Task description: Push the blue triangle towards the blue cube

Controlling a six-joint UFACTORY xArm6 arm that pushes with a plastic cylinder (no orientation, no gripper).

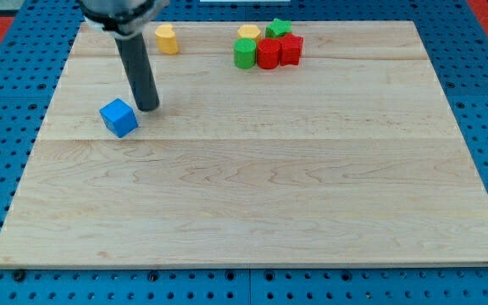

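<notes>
A blue cube (pixel 119 117) lies on the wooden board (pixel 252 195) at the view's left. My tip (pixel 148 108) stands just to the right of the cube and slightly above it in the view, very close to it; whether they touch I cannot tell. The dark rod rises from the tip toward the view's top left. No blue triangle shows in the view; it may be hidden behind the rod.
A yellow block (pixel 167 38) lies near the board's top edge. Further right is a cluster: a yellow block (pixel 248 33), a green block (pixel 278 28), a green cylinder (pixel 245 53), a red cylinder (pixel 268 53) and a red block (pixel 290 48).
</notes>
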